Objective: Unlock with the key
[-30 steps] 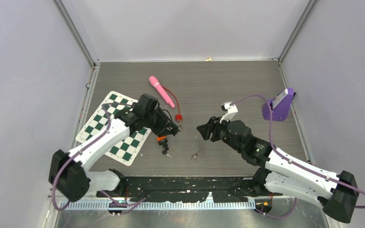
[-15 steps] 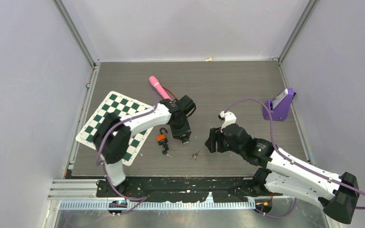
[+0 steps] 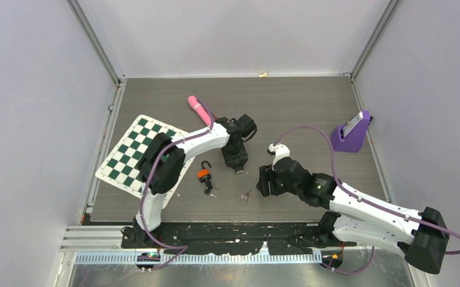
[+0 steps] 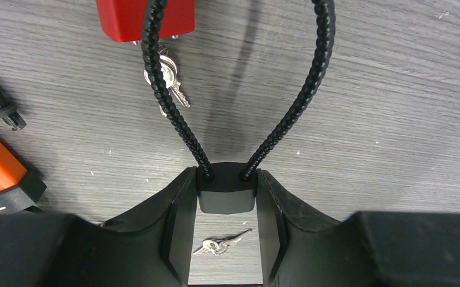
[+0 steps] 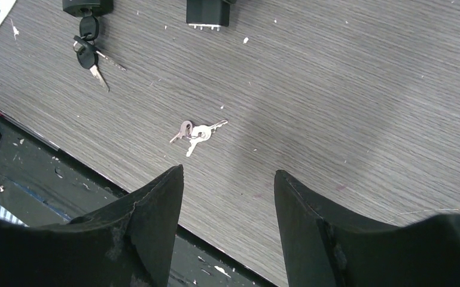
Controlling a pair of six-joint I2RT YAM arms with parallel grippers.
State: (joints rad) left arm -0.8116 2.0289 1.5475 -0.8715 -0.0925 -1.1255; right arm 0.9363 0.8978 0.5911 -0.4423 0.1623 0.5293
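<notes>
The left gripper (image 3: 237, 162) is closed on the body of the black cable lock (image 4: 227, 194). The lock's braided cable loop (image 4: 302, 101) extends away from the fingers. Whether the lock rests on the table (image 5: 365, 89) cannot be determined.

The right gripper (image 5: 228, 174) hovers with its fingers spread wide. The silver keys (image 5: 196, 132) lie flat on the table, just ahead of the gap and near the lock.

The step in hand is judged to be key pickup:

1. Centre the gap over one key head, not the ring.
2. Lower until the tips almost meet the wood.
3. Close so that the blade projects free.

Caution: thin keys are likely to slide or to pinch together. Ignore the keys at the orange padlock (image 3: 203, 174) and the red padlock (image 4: 145, 17).
</notes>
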